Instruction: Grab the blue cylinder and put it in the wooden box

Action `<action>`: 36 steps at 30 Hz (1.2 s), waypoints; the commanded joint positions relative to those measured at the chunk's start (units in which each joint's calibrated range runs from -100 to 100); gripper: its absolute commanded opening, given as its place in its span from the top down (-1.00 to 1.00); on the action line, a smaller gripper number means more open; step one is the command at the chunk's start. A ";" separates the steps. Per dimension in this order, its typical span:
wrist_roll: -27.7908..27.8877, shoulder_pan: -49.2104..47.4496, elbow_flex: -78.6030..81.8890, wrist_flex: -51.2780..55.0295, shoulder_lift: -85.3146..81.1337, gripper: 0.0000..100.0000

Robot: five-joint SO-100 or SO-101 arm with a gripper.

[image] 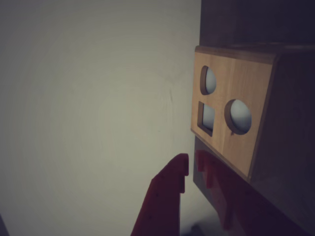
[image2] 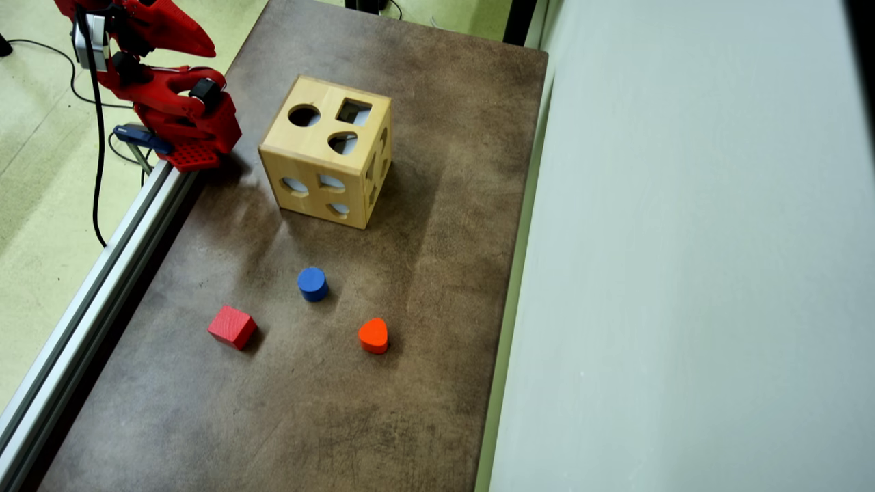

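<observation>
Sitting upright on the brown table (image2: 424, 287), the blue cylinder (image2: 312, 283) is out in the open, the red cube (image2: 232, 326) to its left and the orange heart block (image2: 373, 335) to its lower right in the overhead view. Beyond it stands the wooden box (image2: 328, 160). And the red arm (image2: 171, 102) is folded up at the table's far-left corner, well away. Wrist view: the gripper (image: 194, 169) shows its red fingers (image: 170, 189) slightly parted, holding nothing, beside the box.

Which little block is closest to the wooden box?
The blue cylinder. It sits just below the wooden box in the overhead view; the red cube and orange heart lie farther away.
</observation>
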 commanded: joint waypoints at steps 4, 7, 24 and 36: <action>-0.49 -4.80 -0.45 -0.31 0.01 0.93; -0.49 -4.80 -0.45 -0.23 0.01 0.93; -0.29 -5.17 -1.07 0.09 0.01 0.93; 0.05 -4.72 -1.16 -0.63 5.78 0.91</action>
